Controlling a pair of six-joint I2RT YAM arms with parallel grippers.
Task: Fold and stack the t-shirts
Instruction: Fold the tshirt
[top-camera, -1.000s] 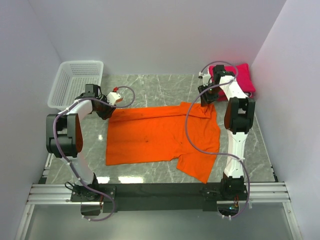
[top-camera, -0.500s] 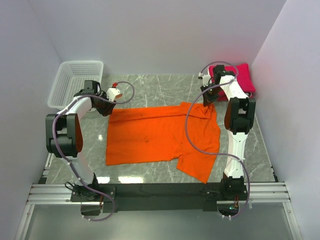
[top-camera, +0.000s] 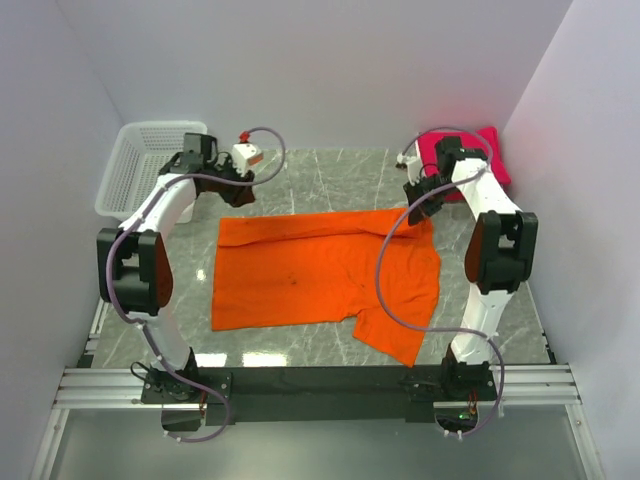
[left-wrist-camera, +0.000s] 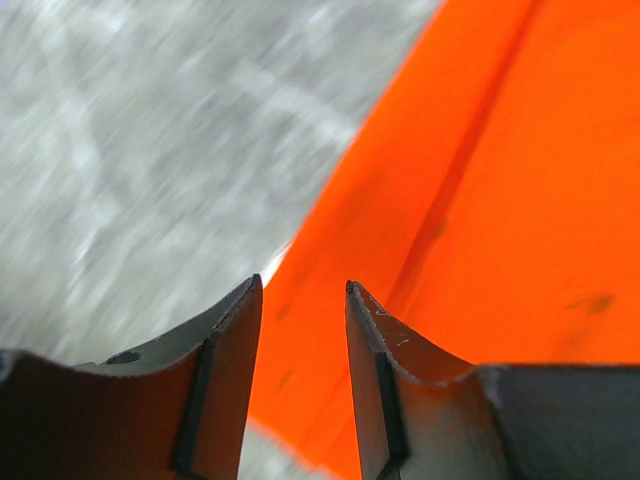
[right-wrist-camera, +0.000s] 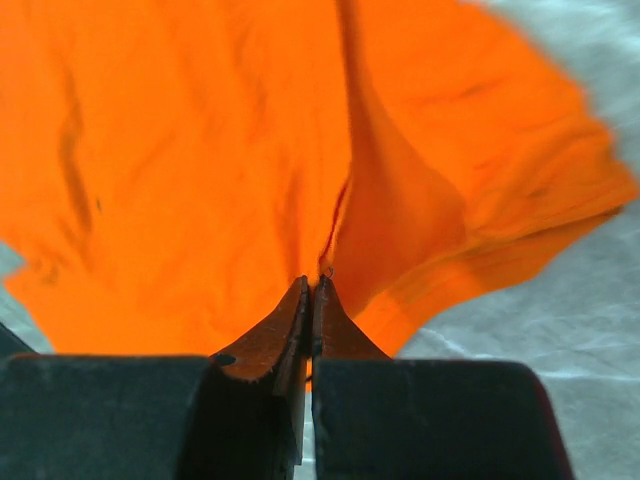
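Plain bright orange cloth t-shirt lies spread on the grey marble surface. Right tool is pinching its far right corner w/ tips together, left tool spread apart over the far left edge.

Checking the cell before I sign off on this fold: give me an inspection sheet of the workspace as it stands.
Surface: grey marbled table, no spills seen.
Job's things: orange t-shirt spread out mid-table, unfolded; folded pink shirts at the far right corner.
Clutter: white mesh basket at the far left corner.
Grippers: left gripper open over the t-shirt's edge, apparently holding nothing; right gripper shut on a pinch of the orange t-shirt.
Cables: purple cables loop off both arms; the right one hangs over the t-shirt.
Surroundings: plain white walls; metal rail along the near edge.
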